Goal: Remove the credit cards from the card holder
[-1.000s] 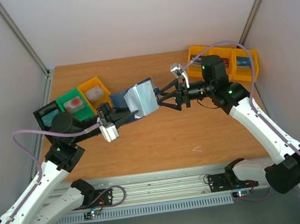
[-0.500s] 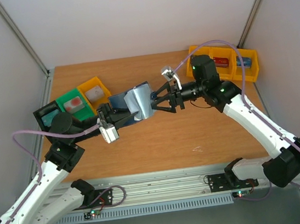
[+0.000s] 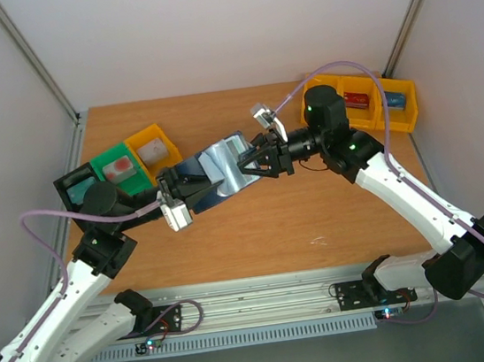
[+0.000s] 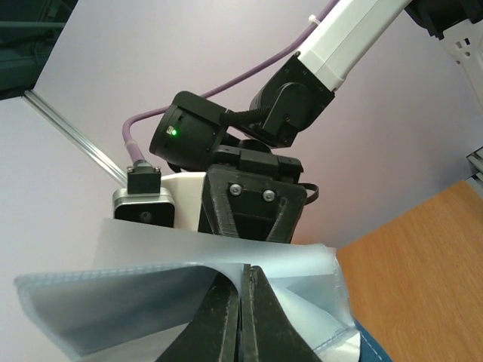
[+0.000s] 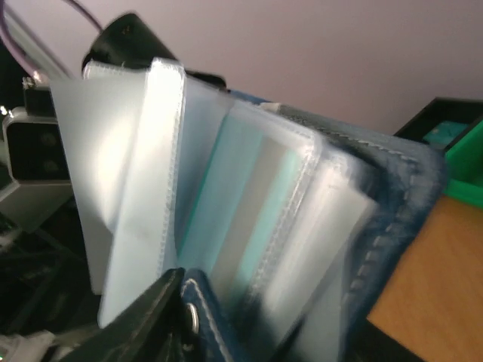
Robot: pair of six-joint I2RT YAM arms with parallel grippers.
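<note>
Your left jaws are pinched tight on a clear sleeve of the card holder (image 3: pixel 222 164), held off the counter (image 3: pixel 274 221) between both arms. Your right jaws sit at its opposite edge; whether they grip it cannot be told. Your left arm (image 3: pixel 68 284) stretches forward and inward, your right arm (image 3: pixel 414 203) bends in to meet it. The navy cover is open, its pale sleeves fanned out.

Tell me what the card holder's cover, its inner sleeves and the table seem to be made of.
Card holder cover: navy fabric or faux leather, matte. Stitching shows along the soft edge, though it is blurred.
Sleeves: clear flexible plastic, glossy. They are translucent, with welded seams and glare.
Table: wood or wood-look laminate, satin orange-brown. I cannot tell which.
</note>
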